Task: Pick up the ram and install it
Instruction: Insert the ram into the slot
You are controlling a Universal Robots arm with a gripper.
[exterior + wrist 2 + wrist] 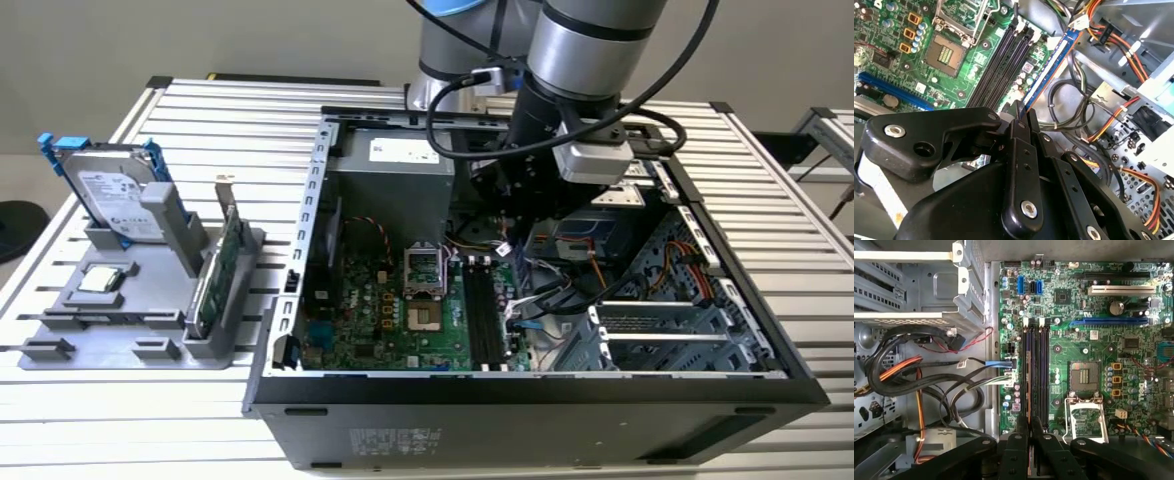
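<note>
My gripper is shut on the ram, a thin blue-edged stick that I see edge-on between the black fingers. In the first wrist view the ram lines up lengthwise with the black memory slots of the green motherboard, and the gripper pinches its near end. I cannot tell whether it touches a slot. In the exterior view the arm reaches down into the open computer case, with the gripper above the far end of the memory slots.
Bundles of black, orange and yellow cables lie right beside the slots. The open processor socket is on the slots' other side. On the exterior view's left, a grey stand holds a silver hard drive and a green card.
</note>
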